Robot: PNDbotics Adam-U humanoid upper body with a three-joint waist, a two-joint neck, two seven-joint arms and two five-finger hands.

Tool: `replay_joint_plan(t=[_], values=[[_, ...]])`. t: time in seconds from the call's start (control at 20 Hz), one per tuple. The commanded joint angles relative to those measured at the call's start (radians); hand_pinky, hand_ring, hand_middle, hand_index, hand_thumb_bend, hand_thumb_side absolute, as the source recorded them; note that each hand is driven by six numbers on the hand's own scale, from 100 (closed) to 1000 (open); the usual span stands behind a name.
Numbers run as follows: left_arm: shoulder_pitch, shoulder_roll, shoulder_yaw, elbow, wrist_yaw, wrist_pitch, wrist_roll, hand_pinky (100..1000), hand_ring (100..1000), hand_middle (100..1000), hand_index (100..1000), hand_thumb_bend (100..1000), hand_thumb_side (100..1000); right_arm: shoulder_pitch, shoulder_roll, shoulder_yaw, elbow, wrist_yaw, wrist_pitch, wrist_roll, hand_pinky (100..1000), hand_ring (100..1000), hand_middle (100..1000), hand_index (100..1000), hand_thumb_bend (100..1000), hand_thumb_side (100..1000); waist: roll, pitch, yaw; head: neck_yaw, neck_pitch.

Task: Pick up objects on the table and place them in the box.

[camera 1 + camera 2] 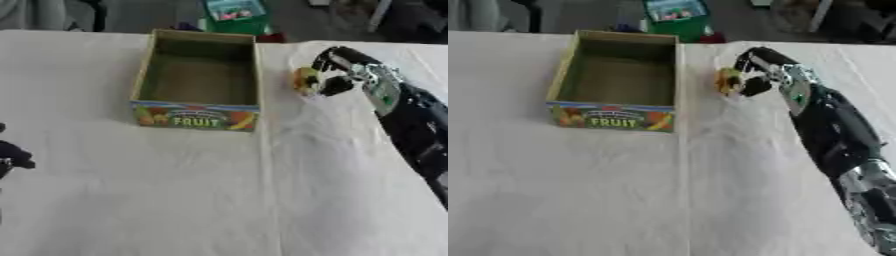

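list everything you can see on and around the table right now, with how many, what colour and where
box: one, cardboard with a colourful FRUIT label on its near side, open top, nothing visible inside, far middle of the table
yellow object: one, yellow-orange, small, right of the box, in the right hand
tablecloth: one, white, wrinkled, covers the table
green item: one, green with a pale top, beyond the table's far edge behind the box
right hand: one, black, right of the box, fingers curled round the yellow object
right arm: one, black with silver, comes in from the lower right
left hand: one, black, only a bit shows at the left edge of the left eye view
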Motion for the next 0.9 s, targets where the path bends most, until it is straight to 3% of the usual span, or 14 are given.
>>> replay_joint_plan(t=[0.05, 0.1, 0.45, 0.9], values=[[-0.008, 0.010, 0.006, -0.020, 0.001, -0.001, 0.003, 468, 488, 447, 739, 100, 774, -0.016, -0.012, -0.012, -0.027, -0.003, -0.013, -0.063, 684, 561, 511, 176, 100, 256, 0.003, -0.019, 0.001, -0.001, -0.012], [-0.008, 0.010, 0.006, -0.020, 0.000, -0.001, 0.003, 468, 488, 447, 739, 100, 774, -0.015, -0.011, -0.012, -0.028, -0.006, -0.017, -0.083, 672, 539, 490, 166, 100, 198, 0.003, -0.019, 0.001, -0.001, -0.012], [-0.006, 0.009, 0.007, -0.019, 0.001, 0.000, 0.005, 469, 488, 446, 739, 100, 775, -0.029, -0.012, 0.015, -0.081, -0.049, -0.065, -0.202, 633, 499, 458, 148, 100, 203, -0.002, -0.025, -0.003, 0.000, -0.010], [-0.003, 0.008, 0.004, -0.017, 0.003, 0.002, 0.000, 470, 487, 447, 739, 100, 773, -0.073, 0.022, 0.067, -0.214, -0.119, -0.111, -0.166, 639, 509, 466, 155, 100, 210, -0.007, -0.038, 0.004, -0.008, -0.009]])
